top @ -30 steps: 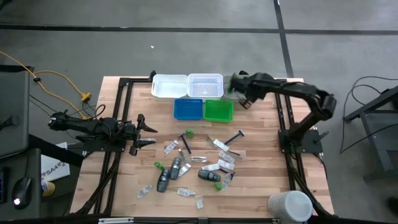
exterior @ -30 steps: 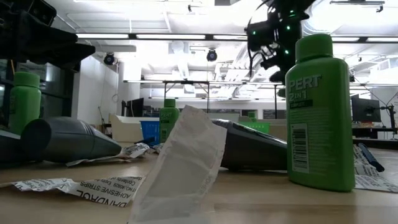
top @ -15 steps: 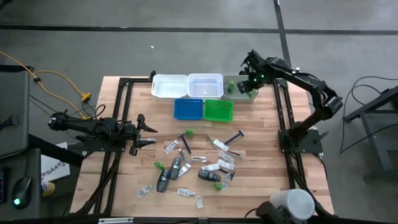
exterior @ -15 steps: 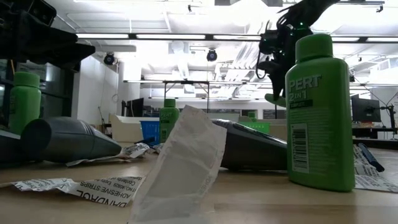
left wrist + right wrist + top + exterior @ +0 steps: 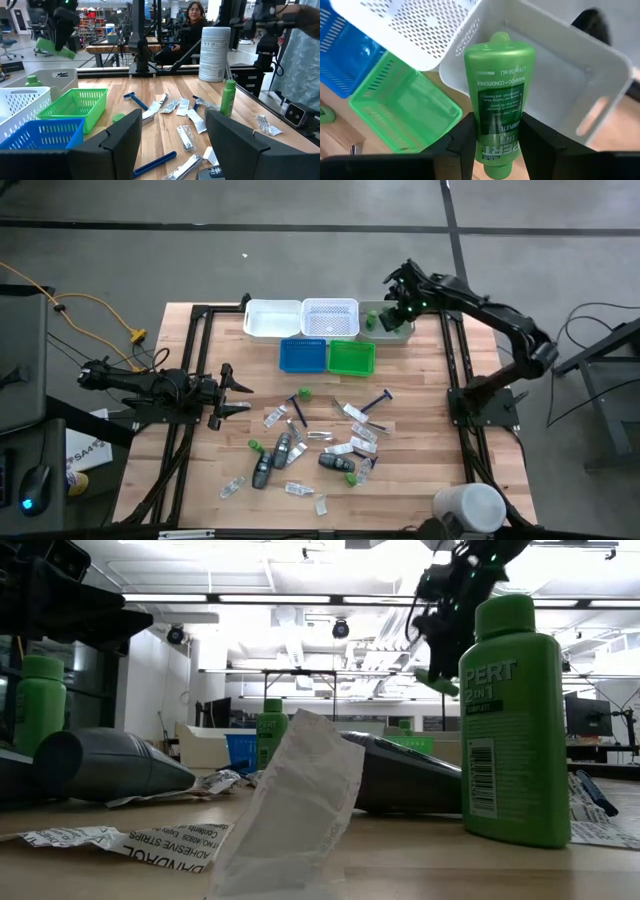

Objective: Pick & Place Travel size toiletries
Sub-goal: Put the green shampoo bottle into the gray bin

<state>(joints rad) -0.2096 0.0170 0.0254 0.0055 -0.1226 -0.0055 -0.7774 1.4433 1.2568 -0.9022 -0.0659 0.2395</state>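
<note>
Holding a green shampoo bottle pinched between its fingers, the right gripper hangs above the grey bin, base pointing into it. Judged from here, the bottle has just been lifted out of the bin, not brought there to be dropped in. The left gripper waits with fingers spread and empty, well apart from the scattered toiletries. Three mesh trays: one white, one blue, one green.
</note>
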